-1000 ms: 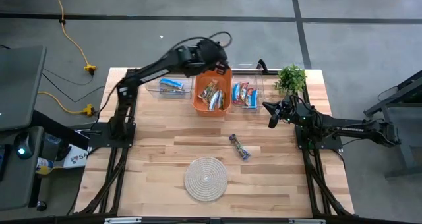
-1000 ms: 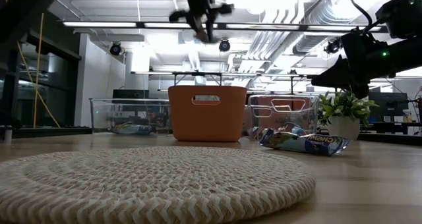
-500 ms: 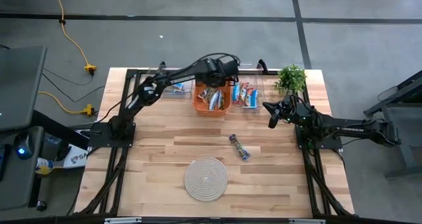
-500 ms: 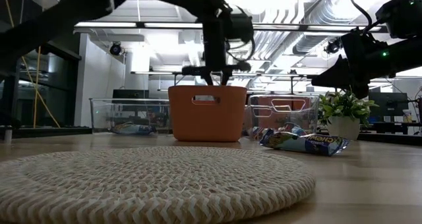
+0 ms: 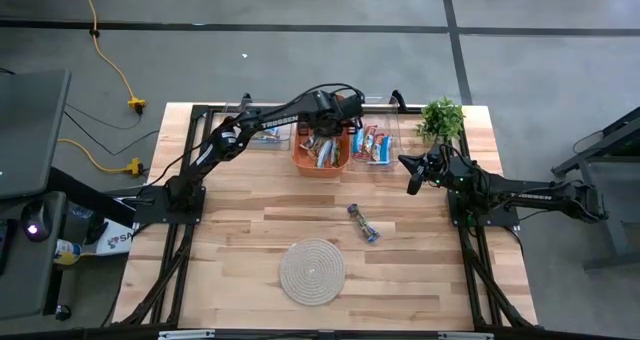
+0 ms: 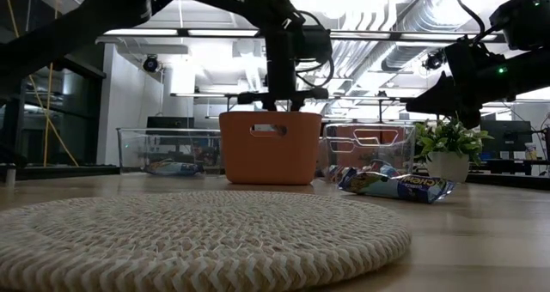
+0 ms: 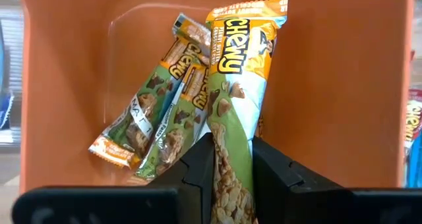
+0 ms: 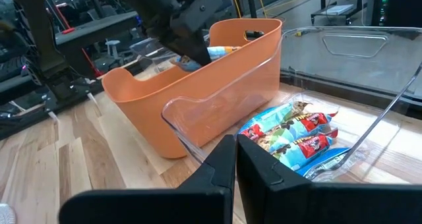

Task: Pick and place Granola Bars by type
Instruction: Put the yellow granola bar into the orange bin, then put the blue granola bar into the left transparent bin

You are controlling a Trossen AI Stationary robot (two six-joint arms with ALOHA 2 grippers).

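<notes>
Currently the left gripper [image 7: 232, 159] hangs inside the orange bin [image 5: 322, 152], upper centre of the high view, its fingers [image 7: 201, 171] pinching a green, orange and white granola bar [image 7: 237, 99] above matching bars. Placing looks underway; next comes release, then fetching the lone bar [image 5: 363, 222] mid-table. The right gripper [image 5: 414, 173] waits, fingers pressed together, beside a clear bin [image 8: 343, 85] of red-and-blue bars [image 8: 293, 135]. The wooden table [image 5: 240, 240] also carries a rope mat [image 5: 312, 268] and a potted plant [image 5: 441, 118]; grey floor surrounds it.

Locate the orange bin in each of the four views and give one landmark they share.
High view: orange bin, table's far middle.
Low view: centre.
Left wrist view: fills the frame.
Right wrist view: left of centre.
Shared landmark: the left end effector holding a granola bar over it.
</notes>
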